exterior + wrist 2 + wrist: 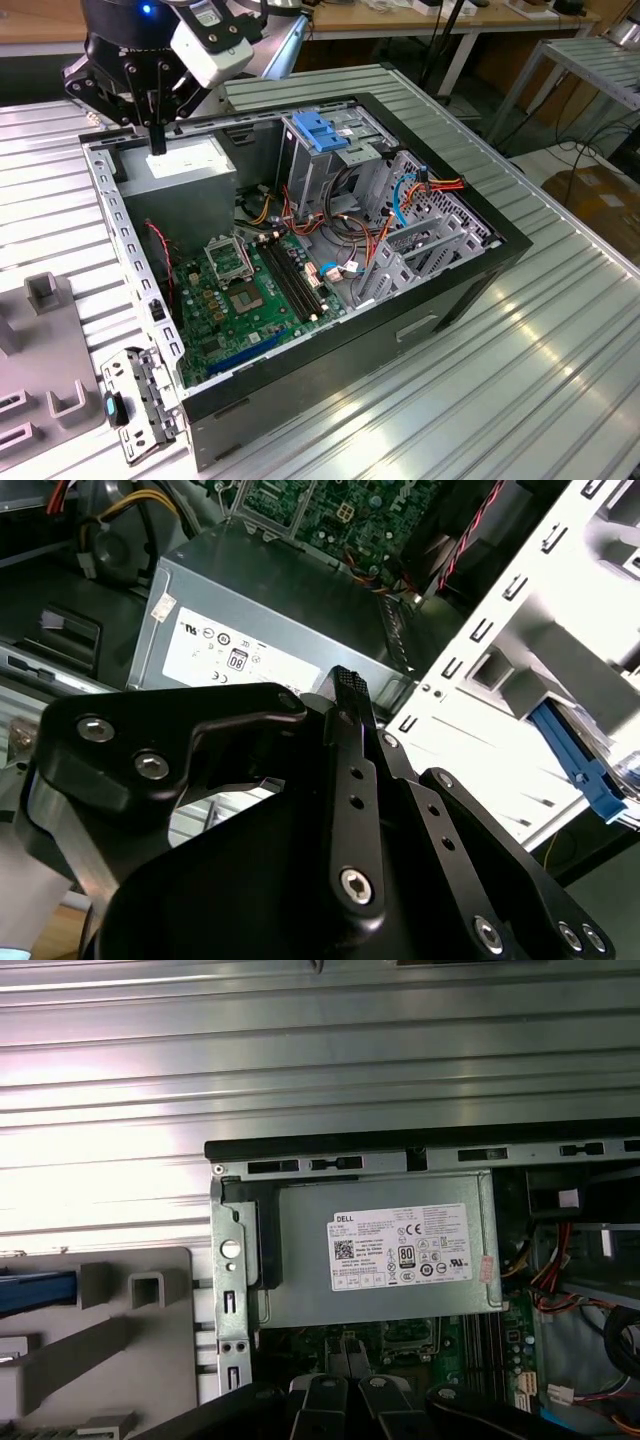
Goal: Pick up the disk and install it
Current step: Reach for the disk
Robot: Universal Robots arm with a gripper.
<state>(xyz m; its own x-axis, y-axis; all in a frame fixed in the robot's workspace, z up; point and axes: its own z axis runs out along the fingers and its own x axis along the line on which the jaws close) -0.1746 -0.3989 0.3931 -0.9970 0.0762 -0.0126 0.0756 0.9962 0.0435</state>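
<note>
Pincer [157, 146] hung closed and empty at the upper left of the exterior view. Its tips stood just above the power supply [185, 168] inside the open case [503, 238].

I am working in a robotics lab or electronics workshop. My gripper [157, 147] hangs over an opened desktop computer case [330, 362] on a ribbed aluminium table [520, 380], with wooden workbenches [400, 18], trailing cables [585, 145] and a cardboard box [600, 198] behind.

Ribbed metal table [560, 340], wooden desks [400, 18] behind
</note>
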